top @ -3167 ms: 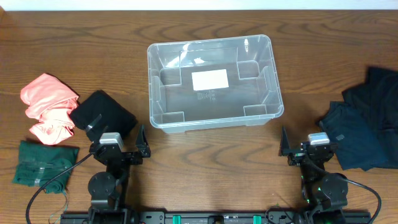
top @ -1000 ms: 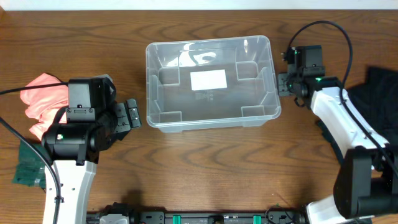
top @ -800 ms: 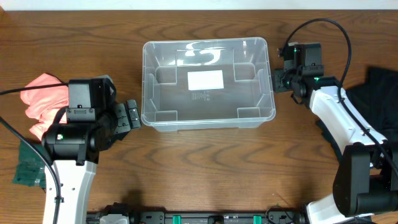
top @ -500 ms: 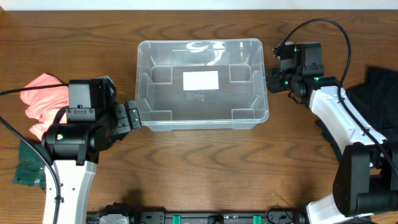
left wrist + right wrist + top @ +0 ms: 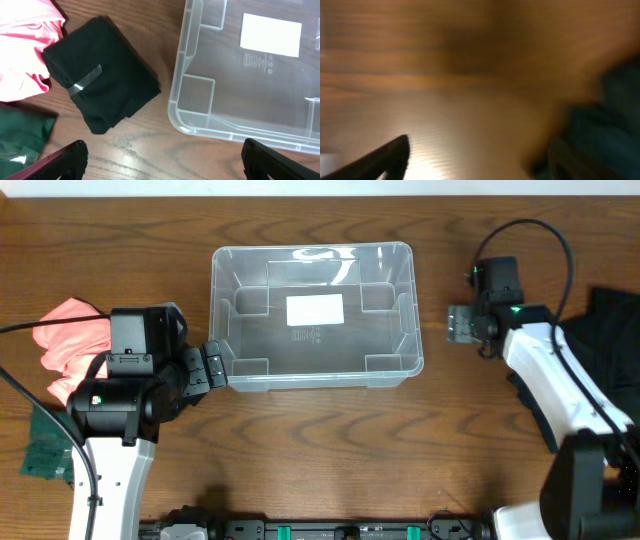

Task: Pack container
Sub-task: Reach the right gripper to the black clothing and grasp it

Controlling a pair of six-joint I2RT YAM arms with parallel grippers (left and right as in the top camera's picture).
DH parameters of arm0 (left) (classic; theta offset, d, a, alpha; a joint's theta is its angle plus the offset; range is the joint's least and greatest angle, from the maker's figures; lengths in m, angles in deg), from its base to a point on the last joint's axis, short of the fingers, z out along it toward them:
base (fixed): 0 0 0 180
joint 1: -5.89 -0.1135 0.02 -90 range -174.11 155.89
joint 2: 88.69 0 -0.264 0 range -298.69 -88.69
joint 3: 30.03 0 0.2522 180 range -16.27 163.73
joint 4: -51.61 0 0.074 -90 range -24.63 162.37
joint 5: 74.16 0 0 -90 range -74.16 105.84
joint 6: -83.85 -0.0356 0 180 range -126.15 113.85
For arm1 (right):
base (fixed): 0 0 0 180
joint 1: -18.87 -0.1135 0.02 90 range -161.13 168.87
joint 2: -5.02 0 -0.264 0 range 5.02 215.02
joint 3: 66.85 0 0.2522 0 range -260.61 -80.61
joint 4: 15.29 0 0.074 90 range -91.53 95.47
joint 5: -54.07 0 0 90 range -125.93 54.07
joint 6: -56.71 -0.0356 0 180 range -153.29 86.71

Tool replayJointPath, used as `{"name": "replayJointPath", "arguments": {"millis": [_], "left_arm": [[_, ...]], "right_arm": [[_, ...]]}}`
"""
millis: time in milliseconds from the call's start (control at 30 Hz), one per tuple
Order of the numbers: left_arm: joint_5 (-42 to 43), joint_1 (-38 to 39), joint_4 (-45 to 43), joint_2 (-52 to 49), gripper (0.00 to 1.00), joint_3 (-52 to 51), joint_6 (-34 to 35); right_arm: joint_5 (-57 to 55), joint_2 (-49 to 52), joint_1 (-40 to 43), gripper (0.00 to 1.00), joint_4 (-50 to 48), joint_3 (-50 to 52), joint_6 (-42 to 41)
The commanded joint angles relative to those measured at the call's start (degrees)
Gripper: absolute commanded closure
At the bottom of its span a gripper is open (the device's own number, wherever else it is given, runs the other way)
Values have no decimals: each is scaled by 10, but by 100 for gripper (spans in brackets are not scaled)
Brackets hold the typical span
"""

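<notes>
Clear rectangular plastic container, just ahead of open left hand: empty, packing unstarted. Right hand likewise open, unladen.

One container, at least four garments (mixed colours).

The container blocks the upper centre, pink cloth and dark clothes crowd the side edges; bare table spans the lower middle.
</notes>
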Motion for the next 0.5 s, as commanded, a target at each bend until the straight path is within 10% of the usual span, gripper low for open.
{"name": "replayJointPath", "arguments": {"millis": [0, 467], "left_arm": [[-6, 3, 1, 0, 2, 9, -1], [-6, 3, 2, 0, 2, 9, -1]], "right_arm": [[-226, -50, 6, 6, 70, -8, -30], [-176, 8, 76, 1, 159, 81, 28]]}}
